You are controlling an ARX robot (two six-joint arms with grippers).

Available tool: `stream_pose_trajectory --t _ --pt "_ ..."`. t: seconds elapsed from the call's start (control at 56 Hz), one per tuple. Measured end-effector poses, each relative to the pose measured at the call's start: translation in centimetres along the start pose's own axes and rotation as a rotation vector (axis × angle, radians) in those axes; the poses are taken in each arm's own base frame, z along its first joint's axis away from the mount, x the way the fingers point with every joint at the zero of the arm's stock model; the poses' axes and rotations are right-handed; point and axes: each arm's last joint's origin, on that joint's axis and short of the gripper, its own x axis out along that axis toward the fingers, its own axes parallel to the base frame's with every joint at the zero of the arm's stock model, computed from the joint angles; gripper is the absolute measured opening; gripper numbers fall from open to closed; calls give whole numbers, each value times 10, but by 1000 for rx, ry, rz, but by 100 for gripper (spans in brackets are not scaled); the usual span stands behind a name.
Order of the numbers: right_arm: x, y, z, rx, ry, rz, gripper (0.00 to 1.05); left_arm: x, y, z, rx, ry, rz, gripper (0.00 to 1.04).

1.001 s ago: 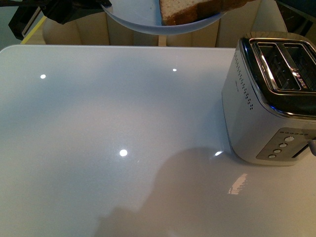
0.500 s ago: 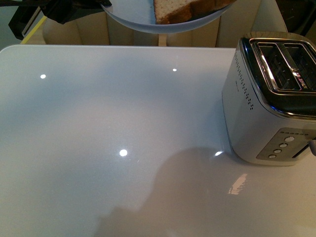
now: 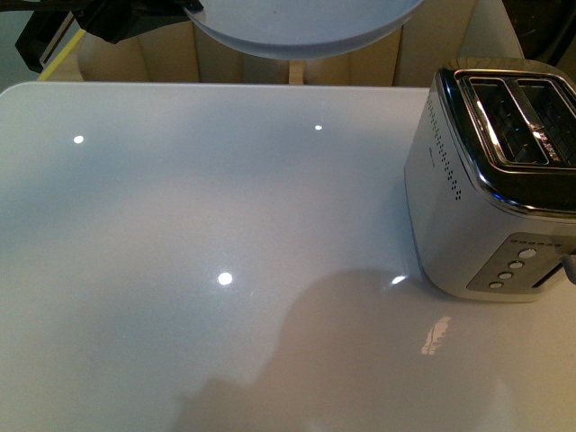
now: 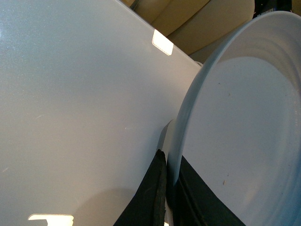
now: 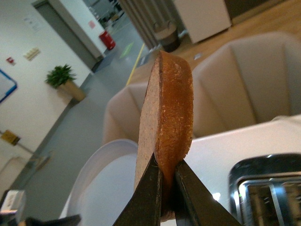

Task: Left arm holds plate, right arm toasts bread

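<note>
The pale blue-white plate (image 3: 297, 27) hangs at the top edge of the front view, above the table's far side, with nothing on it. My left gripper (image 3: 126, 18) is a dark shape at the top left. In the left wrist view my left gripper (image 4: 169, 176) is shut on the plate's rim (image 4: 188, 113). In the right wrist view my right gripper (image 5: 168, 181) is shut on the brown bread slice (image 5: 164, 122), held upright on edge above the plate (image 5: 99, 188). The bread and the right gripper are out of the front view.
A silver two-slot toaster (image 3: 490, 171) stands at the table's right side; its slots also show in the right wrist view (image 5: 268, 193). The glossy white table (image 3: 225, 252) reflects ceiling lights. Beige chairs (image 3: 171, 54) stand beyond its far edge.
The bread slice that lay on the plate has been lifted up out of the front view. The plate and left gripper have stayed in place.
</note>
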Motion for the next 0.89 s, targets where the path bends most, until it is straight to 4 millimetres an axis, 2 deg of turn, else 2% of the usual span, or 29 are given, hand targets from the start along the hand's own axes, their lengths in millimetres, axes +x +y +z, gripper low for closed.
stream_pose_trajectory --t 0.107,0.232,0.518,0.536,0.554,0.894 --pt "-4 -4 6 -101 -41 -57 2 0 0 0 0 0 0 3" --pt "-2 -7 3 -204 -24 -107 2 0 0 0 0 0 0 3" --pt "10 -24 -34 -387 57 -209 2 0 0 0 -3 0 -1 3" --pt "15 -32 -49 -419 111 -245 2 0 0 0 -3 0 0 3" --pt "16 -34 -53 -426 126 -252 2 0 0 0 -3 -1 0 3" --pt "24 -40 -76 -452 202 -277 2 0 0 0 -3 0 0 3"
